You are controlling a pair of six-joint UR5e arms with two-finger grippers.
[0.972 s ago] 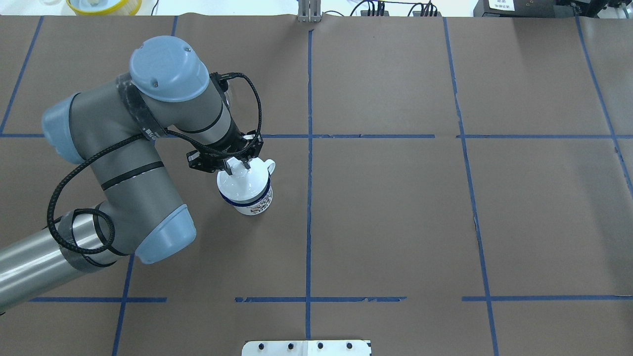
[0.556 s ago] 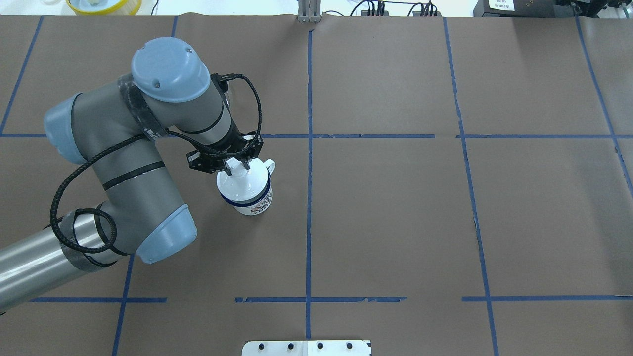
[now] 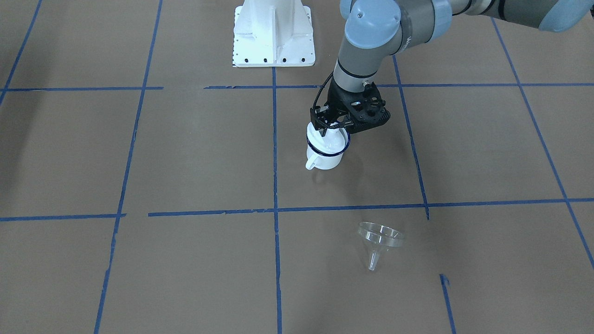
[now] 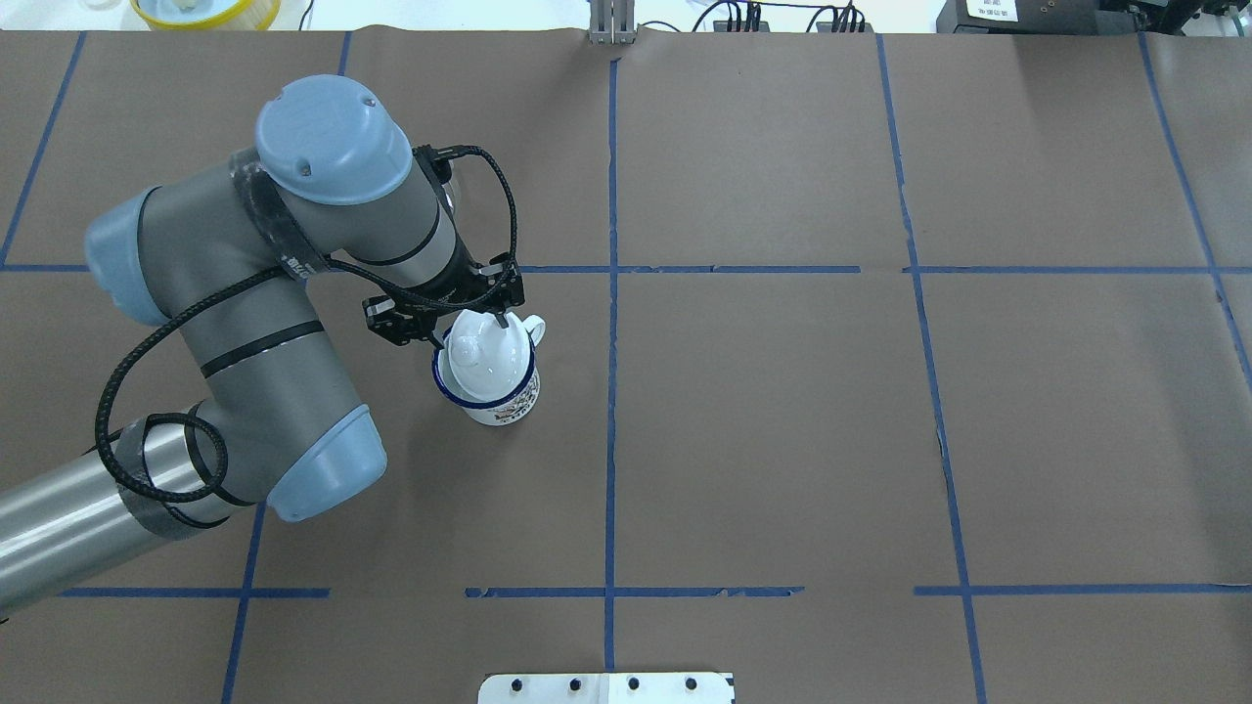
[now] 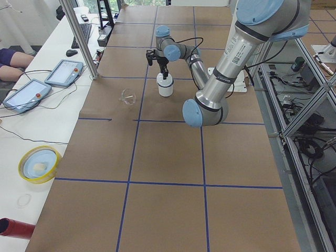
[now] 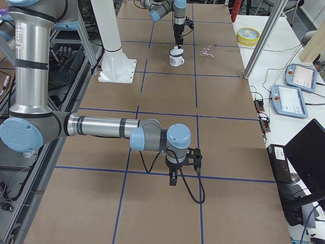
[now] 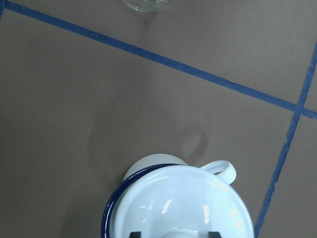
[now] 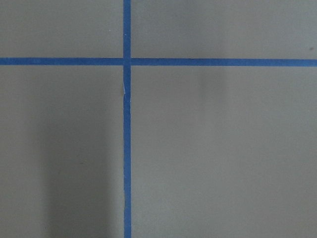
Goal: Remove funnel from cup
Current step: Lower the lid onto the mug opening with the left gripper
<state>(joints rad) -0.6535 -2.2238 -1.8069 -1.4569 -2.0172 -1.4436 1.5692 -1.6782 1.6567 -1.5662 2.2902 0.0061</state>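
While the funnel [image 3: 379, 241] lies on its side on the brown paper-covered table [image 3: 185, 153], the left gripper [image 4: 468, 330] hangs straight down over the cup [image 3: 325, 157]. The mug's mouth carries a round white lid [image 4: 486, 360], not the funnel. The clear funnel rests well apart from the mug, across a blue tape line [image 3: 352, 207] on the side away from the robot. Its spout points away from the robot's base.

The lid sits tilted on the mug. In the left wrist view the dark blue rim shows bare on one side, and the lid covers the side nearer the loop handle. The left gripper's fingers [image 7: 134, 234] stand spread on either side of the lid's knob [image 4: 468, 344] with a gap visible at each pad, so they bracket it without pinching it. The mug stands upright on the paper, and its handle is turned away from the robot.

The right gripper [image 6: 173, 179], seen only from the table's end, points down above the paper near the robot's right end of the table, far from the mug. Whether its fingers are spread or pressed together cannot be told. Its own wrist camera shows only brown paper and two crossing blue tape lines.
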